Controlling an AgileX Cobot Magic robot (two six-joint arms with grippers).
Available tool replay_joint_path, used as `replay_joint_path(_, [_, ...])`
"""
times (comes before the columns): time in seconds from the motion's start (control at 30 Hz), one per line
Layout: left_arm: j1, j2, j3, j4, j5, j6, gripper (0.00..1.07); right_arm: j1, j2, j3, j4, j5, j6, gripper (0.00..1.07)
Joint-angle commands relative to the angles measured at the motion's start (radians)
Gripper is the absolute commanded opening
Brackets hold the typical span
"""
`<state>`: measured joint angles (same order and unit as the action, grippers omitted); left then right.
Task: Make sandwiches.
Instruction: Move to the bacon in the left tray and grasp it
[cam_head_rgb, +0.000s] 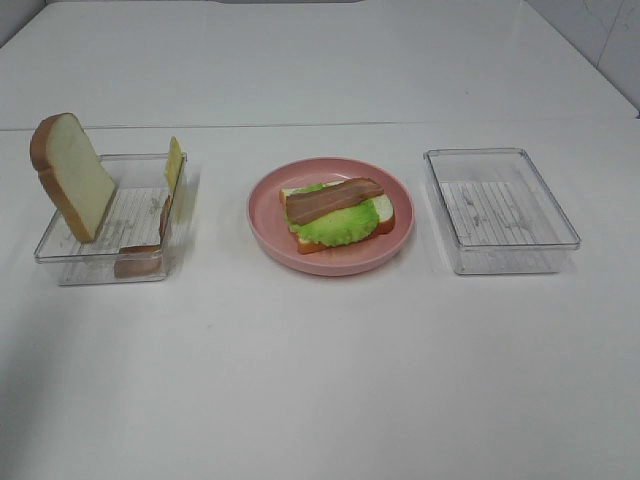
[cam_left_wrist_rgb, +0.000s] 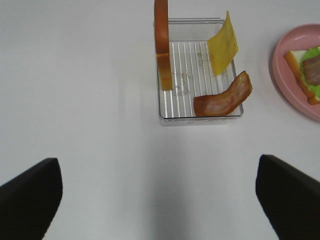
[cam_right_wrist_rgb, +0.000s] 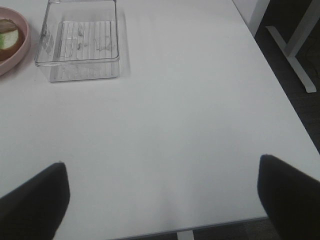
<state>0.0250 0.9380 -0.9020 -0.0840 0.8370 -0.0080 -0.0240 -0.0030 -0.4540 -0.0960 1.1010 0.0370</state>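
Half-built sandwich (cam_head_rgb: 336, 212) on pink plate (cam_head_rgb: 262, 225). Left of plate: tray (cam_head_rgb: 95, 268) with leaning bread slice (cam_head_rgb: 72, 175), cheese (cam_head_rgb: 174, 163). Left gripper (cam_left_wrist_rgb: 160, 197), right gripper (cam_right_wrist_rgb: 162, 197): jaws spread, empty. Risk: propped slice may topple outside tray if nudged off-centre.

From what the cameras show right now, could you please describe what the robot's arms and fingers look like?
Little of them shows. The left gripper appears only as two plain, matte black fingers with blunt, rounded tips. The right gripper has matching black fingers. No cables, markings or arm links are in view, and the high view shows no arm at all.
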Motion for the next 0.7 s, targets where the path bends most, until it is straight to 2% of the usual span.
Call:
replay_joint_path(0.03, [0.003, 0.086, -0.055, -0.039, 0.0, -0.002, 0.98, -0.004, -0.031, 0.002, -0.003, -0.001, -0.01, 0.99])
replay_joint_path(0.17, [0.003, 0.236, -0.155, -0.066, 0.02, -0.002, 0.98, -0.004, -0.031, 0.002, -0.003, -0.001, -0.01, 0.99])
replay_joint_path(0.3, [-0.003, 0.32, -0.211, -0.068, 0.028, -0.002, 0.98, -0.004, -0.031, 0.002, -0.003, -0.001, -0.01, 0.99])
replay_joint_path(0.43, [-0.052, 0.439, -0.305, -0.068, 0.038, -0.005, 0.98, -0.004, -0.031, 0.002, -0.003, -0.001, -0.01, 0.99])
replay_joint_path(0.47, [-0.052, 0.439, -0.305, -0.068, 0.038, -0.005, 0.98, -0.004, -0.031, 0.002, -0.003, -0.001, -0.01, 0.99])
replay_joint_path(0.53, [-0.092, 0.513, -0.371, -0.062, 0.053, -0.028, 0.98, -0.004, -0.031, 0.002, -0.003, -0.001, -0.01, 0.99])
replay_joint_path(0.67, [-0.136, 0.578, -0.432, -0.046, 0.074, -0.068, 0.98, -0.004, -0.031, 0.002, -0.003, -0.001, -0.01, 0.99])
replay_joint_path(0.7, [-0.171, 0.619, -0.472, -0.035, 0.097, -0.086, 0.98, -0.004, -0.031, 0.002, -0.003, -0.001, -0.01, 0.99])
